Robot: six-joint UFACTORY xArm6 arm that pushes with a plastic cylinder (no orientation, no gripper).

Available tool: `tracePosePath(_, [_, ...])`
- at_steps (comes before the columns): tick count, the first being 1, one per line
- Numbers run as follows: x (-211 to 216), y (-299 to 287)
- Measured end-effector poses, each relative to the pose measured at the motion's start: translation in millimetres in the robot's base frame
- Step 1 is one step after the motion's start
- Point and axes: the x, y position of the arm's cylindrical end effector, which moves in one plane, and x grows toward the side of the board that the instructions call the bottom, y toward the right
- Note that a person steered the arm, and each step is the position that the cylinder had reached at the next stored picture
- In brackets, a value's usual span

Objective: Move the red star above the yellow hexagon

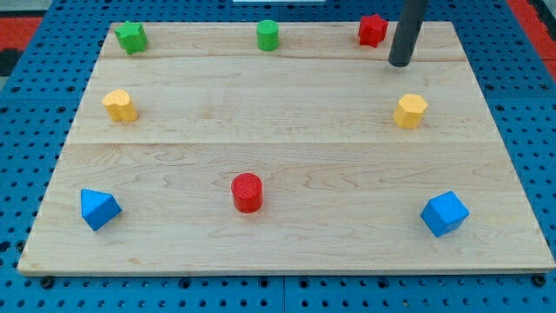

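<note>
The red star (373, 29) sits near the view's top edge of the wooden board, right of centre. The yellow hexagon (410, 110) lies below it and a little to the right, at mid height on the right side. My tip (400, 63) rests on the board just right of and below the red star, apart from it, and above the yellow hexagon. The dark rod rises out of the view's top.
A green star (131, 36) at top left, a green cylinder (268, 35) at top centre, a yellow block (120, 105) at left, a red cylinder (248, 192) at lower centre, a blue triangular block (99, 209) at bottom left, a blue cube (445, 213) at bottom right.
</note>
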Motion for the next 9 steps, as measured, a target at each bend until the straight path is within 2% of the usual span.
tracePosePath(2, [0,0])
tracePosePath(3, [-15,-12])
tracePosePath(4, [-58,-65])
tracePosePath(7, [-65,-69])
tracePosePath(8, [-97,-69])
tracePosePath(9, [-96,-53])
